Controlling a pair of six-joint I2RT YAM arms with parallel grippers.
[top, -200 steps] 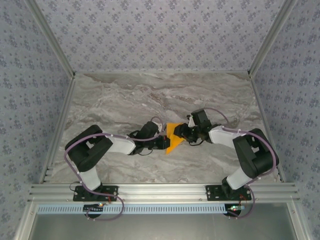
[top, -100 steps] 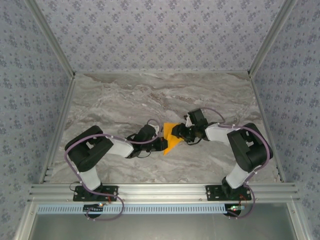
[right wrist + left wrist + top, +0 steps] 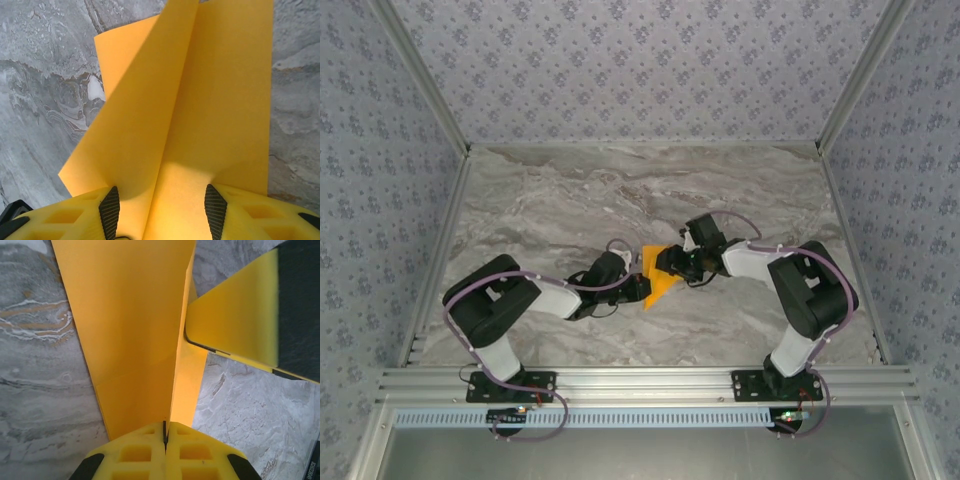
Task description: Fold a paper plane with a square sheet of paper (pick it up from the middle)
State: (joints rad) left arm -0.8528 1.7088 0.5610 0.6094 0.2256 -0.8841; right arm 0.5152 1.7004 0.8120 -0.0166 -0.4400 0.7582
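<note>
Folded orange paper (image 3: 662, 288) caught between two arms, at the middle of the surface (image 3: 570, 200).
The paper is creased into long angled flaps. The left end effector (image 3: 165, 432) is pinched tight on one end of it. From the opposite side, the right end effector (image 3: 162, 210) stands half-wide, its pads either side of a fold without squeezing.

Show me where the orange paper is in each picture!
Top external: the paper is mid-table, between the two arms' tips.
Left wrist: it spreads across the upper middle, pinched at the bottom by the shut left gripper.
Right wrist: it runs up the centre, between the open jaws of the right gripper.
Shared landmark: the grey marble table under it.
</note>
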